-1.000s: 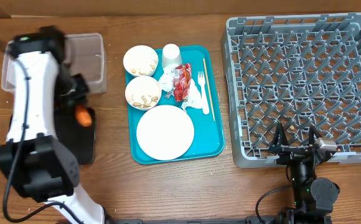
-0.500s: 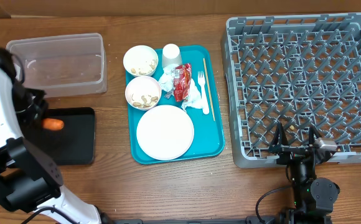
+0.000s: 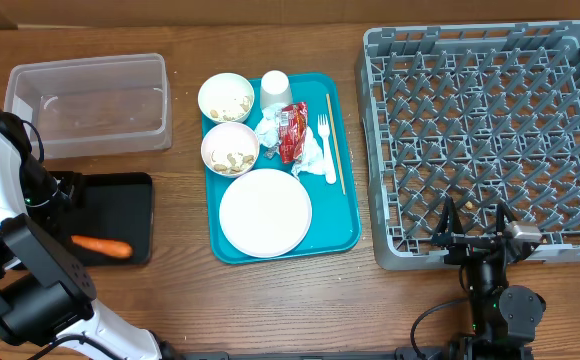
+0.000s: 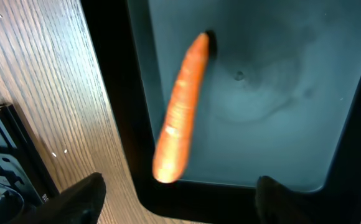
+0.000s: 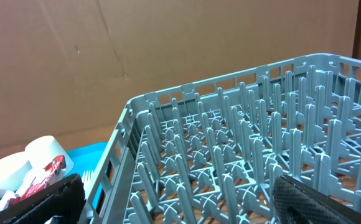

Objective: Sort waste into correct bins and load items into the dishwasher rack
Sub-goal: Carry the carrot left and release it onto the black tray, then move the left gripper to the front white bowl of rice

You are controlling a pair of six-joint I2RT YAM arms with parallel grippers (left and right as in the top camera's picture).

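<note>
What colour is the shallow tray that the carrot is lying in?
Black tray, with the orange carrot inside; clearest in the overhead view.

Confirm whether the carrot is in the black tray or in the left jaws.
In the tray. The carrot lies inside the black tray, one end at its rim; the left gripper has its jaws apart, holding nothing.

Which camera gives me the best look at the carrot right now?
Left wrist: the carrot shows large near the middle of the frame, lying loose in the black tray close to its rim. Overhead shows it only small, at the tray's near end. Right wrist does not show it.
</note>
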